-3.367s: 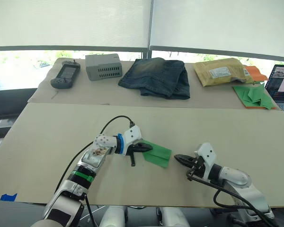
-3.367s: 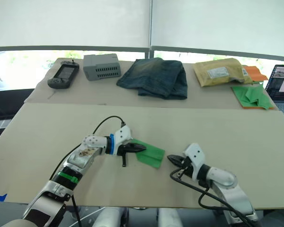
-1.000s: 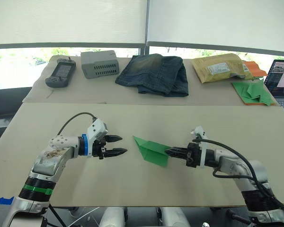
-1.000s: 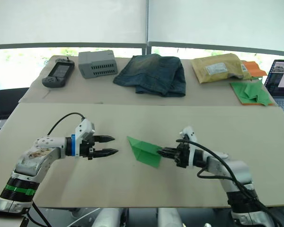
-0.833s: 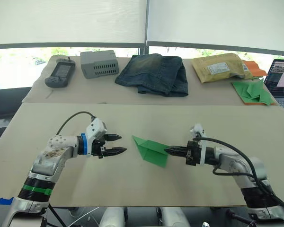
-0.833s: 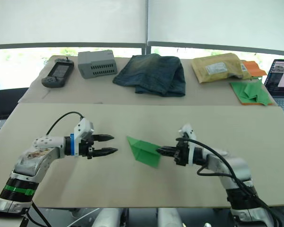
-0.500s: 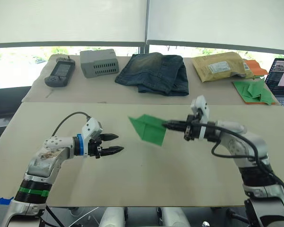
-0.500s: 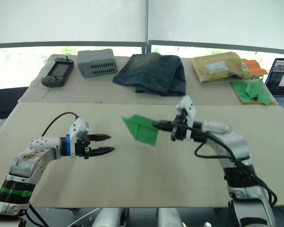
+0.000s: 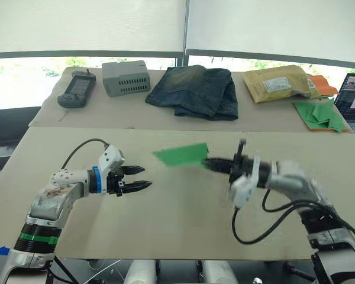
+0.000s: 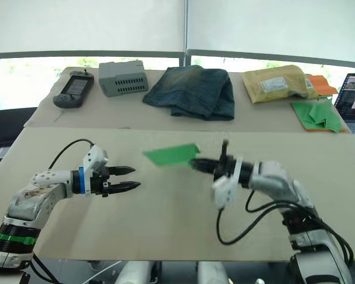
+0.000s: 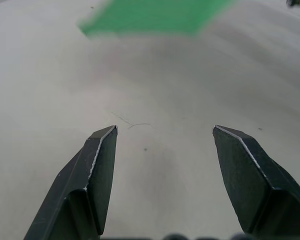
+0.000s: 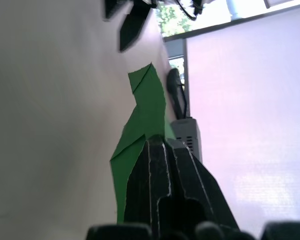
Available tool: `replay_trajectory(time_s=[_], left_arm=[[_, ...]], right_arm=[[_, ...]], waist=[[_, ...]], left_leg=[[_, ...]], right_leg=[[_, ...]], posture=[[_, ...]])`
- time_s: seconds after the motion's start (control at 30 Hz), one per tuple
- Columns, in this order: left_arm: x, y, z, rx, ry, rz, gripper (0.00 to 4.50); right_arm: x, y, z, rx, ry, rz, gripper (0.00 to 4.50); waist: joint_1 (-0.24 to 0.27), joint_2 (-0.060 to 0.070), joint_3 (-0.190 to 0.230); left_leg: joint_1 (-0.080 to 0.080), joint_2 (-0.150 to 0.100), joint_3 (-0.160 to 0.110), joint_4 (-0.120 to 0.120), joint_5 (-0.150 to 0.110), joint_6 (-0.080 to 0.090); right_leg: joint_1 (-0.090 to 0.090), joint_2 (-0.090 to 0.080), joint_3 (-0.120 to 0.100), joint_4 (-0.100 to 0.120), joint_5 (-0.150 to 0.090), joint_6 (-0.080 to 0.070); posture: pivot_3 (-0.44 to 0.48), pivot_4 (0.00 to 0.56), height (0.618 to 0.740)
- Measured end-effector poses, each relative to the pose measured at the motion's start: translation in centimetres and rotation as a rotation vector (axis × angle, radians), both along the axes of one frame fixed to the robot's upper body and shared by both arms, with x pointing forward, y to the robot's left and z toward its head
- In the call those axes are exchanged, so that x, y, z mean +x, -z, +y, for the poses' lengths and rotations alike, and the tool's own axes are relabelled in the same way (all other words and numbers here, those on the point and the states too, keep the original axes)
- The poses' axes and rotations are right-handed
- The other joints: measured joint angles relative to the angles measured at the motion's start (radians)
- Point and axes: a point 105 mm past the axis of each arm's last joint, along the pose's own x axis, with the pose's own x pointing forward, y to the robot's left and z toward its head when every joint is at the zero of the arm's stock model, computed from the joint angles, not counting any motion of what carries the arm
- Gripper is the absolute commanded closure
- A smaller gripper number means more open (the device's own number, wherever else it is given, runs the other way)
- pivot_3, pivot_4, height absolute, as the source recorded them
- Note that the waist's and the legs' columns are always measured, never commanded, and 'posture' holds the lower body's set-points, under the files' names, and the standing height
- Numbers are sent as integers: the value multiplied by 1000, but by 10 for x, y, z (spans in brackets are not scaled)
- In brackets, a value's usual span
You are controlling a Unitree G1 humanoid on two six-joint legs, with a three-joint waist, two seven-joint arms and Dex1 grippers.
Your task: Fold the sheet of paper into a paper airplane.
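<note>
Pinching the paper airplane [image 9: 181,155] above the table [image 9: 177,219], the right gripper [image 9: 208,163] holds it aloft; the left gripper [image 9: 143,177] gapes wide. The envelope [image 9: 279,84] label is unreadable.

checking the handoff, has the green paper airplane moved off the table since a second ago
Yes. The paper airplane, shut in the right gripper, has been lifted off the table and now hangs nearer the jeans.

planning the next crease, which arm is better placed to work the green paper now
Right, probably. The right pincer is shut on the paper airplane, holding it above the table. The left pincer is open and apart from it, so it could only assist.
</note>
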Motion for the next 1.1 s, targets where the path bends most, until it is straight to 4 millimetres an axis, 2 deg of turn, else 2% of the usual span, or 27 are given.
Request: replay_trajectory(time_s=[0.07, 0.17, 0.4, 0.43, 0.57, 0.6, 0.63, 0.8, 0.9, 1.0, 1.1], left_arm=[[0, 0, 0, 1, 1, 1, 1304], [0, 0, -1, 1, 4, 2, 1304], [0, -2, -1, 12, 5, 9, 1304], [0, -2, -1, 12, 8, 7, 1304], [-1, -2, -3, 15, 10, 14, 1304], [-2, -2, -3, 15, 10, 16, 1304], [-2, -2, -3, 15, 11, 17, 1304], [-3, -1, -5, 8, 20, 35, 1304], [-6, -3, -9, -17, 43, 47, 1304], [-14, -11, -22, -74, 98, 72, 1304], [-23, -18, -31, -115, 146, 102, 2130]], right_arm=[[-4, 20, -2, -33, -11, -4, 4478], [-5, 36, -6, -49, -12, -14, 4478], [-6, 40, -13, 18, -16, -37, 4478], [-6, 41, -15, 19, -14, -32, 3891], [-8, 49, -24, -11, 12, 7, 2568], [-10, 52, -29, -36, 20, 17, 2427], [-11, 54, -34, -55, 28, 25, 1879], [-16, 38, -55, -85, 55, 8, 129], [-13, 29, -66, -107, 98, -3, 57], [-2, 10, -71, -48, 171, -15, 57], [7, -9, -68, 5, 214, -22, 0]], waist=[[-5, 0, 0], [-18, 0, 0], [-24, -5, -3], [-21, -6, -3], [-15, -6, -3], [-15, -6, -3], [-15, -6, -3], [-22, -6, -3], [-23, -6, -3], [-27, -6, -3], [-30, -6, -3]], left_leg=[[1, 0, 0, 1, 1, -1], [4, -1, 0, 1, 1, -1], [8, -1, -1, 0, 1, -1], [8, -1, -1, 1, 1, -1], [6, -2, -1, 1, 1, -1], [6, -2, -1, 1, 1, 0], [5, -2, -1, 1, 0, 0], [6, -1, -2, 1, 0, 1], [6, -1, -1, 1, 0, 1], [7, 0, -1, 1, 0, 1], [7, 1, -2, 1, 0, 2]], right_leg=[[0, 0, 1, 2, 0, -1], [2, 1, 1, 3, 0, -2], [8, 1, 1, 3, -3, 0], [8, 1, 0, 2, -3, 0], [8, -1, 1, 1, -3, 0], [7, -1, 1, 1, -2, -1], [7, -1, 1, 1, -2, 0], [6, 0, 2, 1, -2, -1], [6, 0, 2, 2, -3, 1], [6, 1, 3, 2, -3, 1], [6, 1, 3, 3, -3, 1]], posture=[[0, 150, 728], [0, 150, 728], [0, 150, 728], [0, 150, 728], [0, 150, 728], [0, 150, 728], [0, 150, 728], [0, 150, 728], [0, 150, 728], [0, 150, 728], [0, 150, 728]])
